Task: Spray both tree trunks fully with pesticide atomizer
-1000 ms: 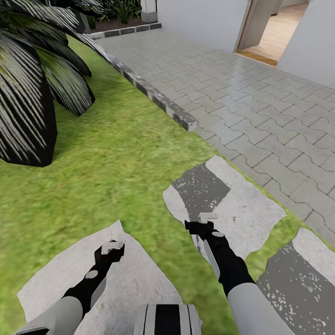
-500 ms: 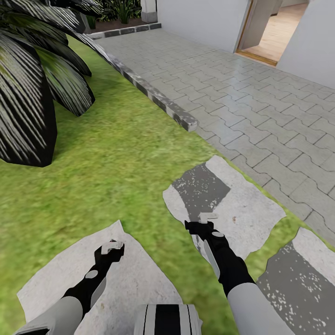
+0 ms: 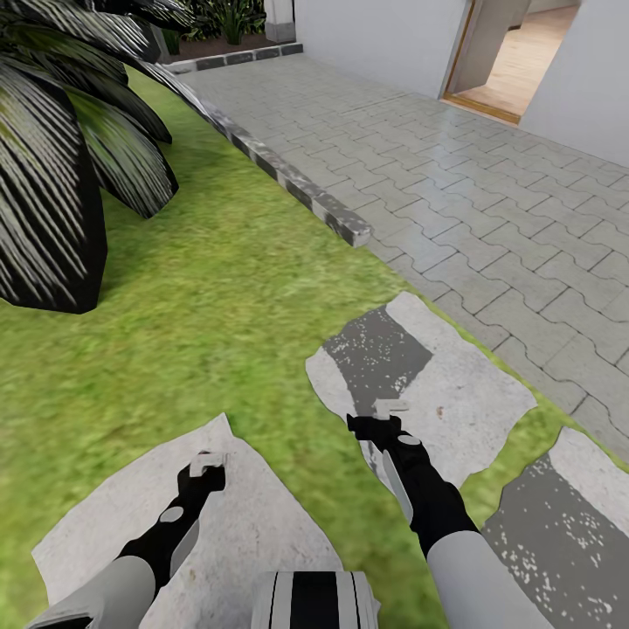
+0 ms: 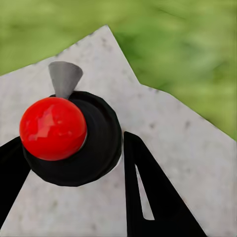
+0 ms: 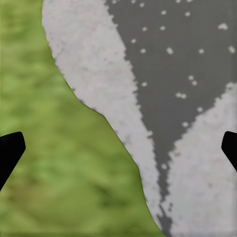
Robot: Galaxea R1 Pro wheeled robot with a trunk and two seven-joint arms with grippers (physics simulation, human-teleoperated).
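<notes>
Open lawn (image 3: 227,297) takes the middle of the frame, flat and bare, with free passage ahead of both arms. At the upper left a short palm (image 3: 61,157) spreads dark fronds low over the grass and blocks that side. A stone kerb (image 3: 297,188) runs diagonally from the top centre toward the middle, edging the paving (image 3: 489,201) at the right, which lies open up to the white house wall (image 3: 376,39). Flat stepping stones (image 3: 437,384) lie flush at the bottom.

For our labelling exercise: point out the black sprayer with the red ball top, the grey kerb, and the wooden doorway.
pesticide atomizer (image 4: 53,128): left wrist view, red ball top.
grey kerb (image 3: 301,188): head view, mid-run.
wooden doorway (image 3: 515,61): head view, floor inside.
</notes>
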